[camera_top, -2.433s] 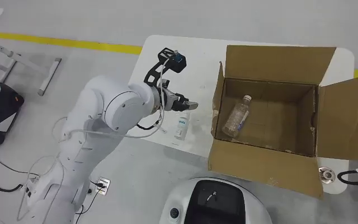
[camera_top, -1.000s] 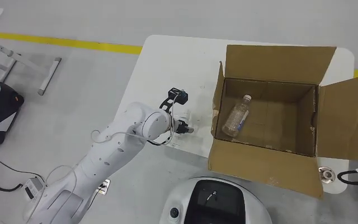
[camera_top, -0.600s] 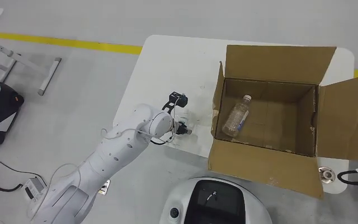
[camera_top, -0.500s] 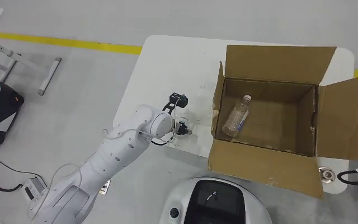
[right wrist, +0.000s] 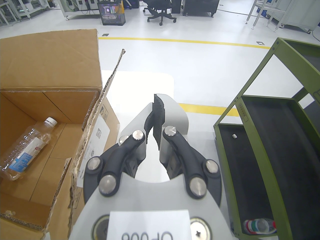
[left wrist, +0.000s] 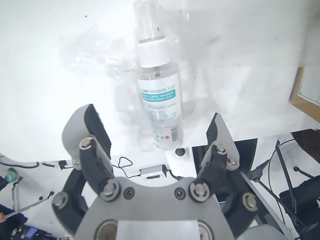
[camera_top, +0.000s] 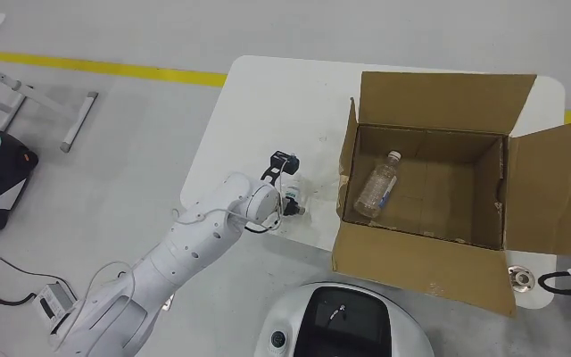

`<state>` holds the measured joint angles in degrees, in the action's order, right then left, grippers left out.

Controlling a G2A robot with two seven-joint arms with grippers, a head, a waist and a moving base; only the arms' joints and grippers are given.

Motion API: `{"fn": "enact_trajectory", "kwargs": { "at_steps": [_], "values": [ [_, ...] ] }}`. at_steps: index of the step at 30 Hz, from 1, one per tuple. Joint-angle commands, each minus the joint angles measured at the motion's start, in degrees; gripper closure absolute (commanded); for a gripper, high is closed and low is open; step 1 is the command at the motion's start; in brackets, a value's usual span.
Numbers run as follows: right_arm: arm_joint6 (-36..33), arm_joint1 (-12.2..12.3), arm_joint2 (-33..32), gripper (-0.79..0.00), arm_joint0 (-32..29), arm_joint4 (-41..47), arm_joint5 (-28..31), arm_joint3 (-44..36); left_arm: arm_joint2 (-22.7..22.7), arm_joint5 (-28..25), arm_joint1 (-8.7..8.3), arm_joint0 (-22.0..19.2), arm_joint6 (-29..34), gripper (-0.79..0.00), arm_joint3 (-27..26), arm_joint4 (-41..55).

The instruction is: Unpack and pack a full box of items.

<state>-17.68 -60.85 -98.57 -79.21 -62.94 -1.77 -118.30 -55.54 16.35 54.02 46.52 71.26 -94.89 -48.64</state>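
Over the last couple of seconds the left arm has dropped from well above the table (camera_top: pixel 268 107) to just over it. The left claw (left wrist: pixel 153 119) now sits low over the spray bottle (left wrist: pixel 160 106), left of centre in the top view. I take this as lining up a pick, so that the bottle can go into the box; no grasp is made yet.

The claw is spread wide and holds nothing. Its two pads stand on either side of the bottle's base end, apart from it as far as the wrist view shows. The bottle lies flat with its base at the table's edge and its clear cap pointing away from the claw.

Farther right, the box (camera_top: pixel 419 254) stands open with a water bottle (camera_top: pixel 376 185) lying in it. The right claw (right wrist: pixel 157 116) is clenched empty beside the box, with a green cart (right wrist: pixel 262 126) beyond.
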Motion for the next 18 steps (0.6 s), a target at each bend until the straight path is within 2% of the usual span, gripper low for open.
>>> {"fn": "enact_trajectory", "kwargs": {
  "at_steps": [1,3,7,9,11,14,18],
  "values": [
    [0.0,0.0,0.0,0.0,0.0,0.0,0.0,0.0,0.2,0.1,0.19,0.0,-0.2,-0.705,0.2,-0.1],
    [0.0,0.0,0.0,0.0,0.0,0.0,0.0,0.0,0.3,0.2,0.33,0.0,-0.2,-0.683,0.4,-0.2],
    [0.0,0.0,0.0,0.0,0.0,0.0,0.0,0.0,0.6,0.2,0.71,-0.2,-0.3,-0.542,1.0,-0.4],
    [0.0,0.0,0.0,0.0,0.0,0.0,0.0,0.0,0.6,0.2,0.88,-0.3,-0.4,-0.502,1.2,-0.5],
    [0.0,0.0,0.0,0.0,0.0,0.0,0.0,0.0,0.9,0.1,1.04,-0.5,-0.2,-0.499,1.6,-0.8],
    [0.0,0.0,0.0,0.0,0.0,0.0,0.0,0.0,1.2,-0.1,1.31,-0.7,-0.1,-0.385,1.8,-1.2],
    [0.0,0.0,0.0,0.0,0.0,0.0,0.0,0.0,1.2,0.0,1.59,-0.9,0.1,-0.323,2.2,-1.4]
  ]
}}
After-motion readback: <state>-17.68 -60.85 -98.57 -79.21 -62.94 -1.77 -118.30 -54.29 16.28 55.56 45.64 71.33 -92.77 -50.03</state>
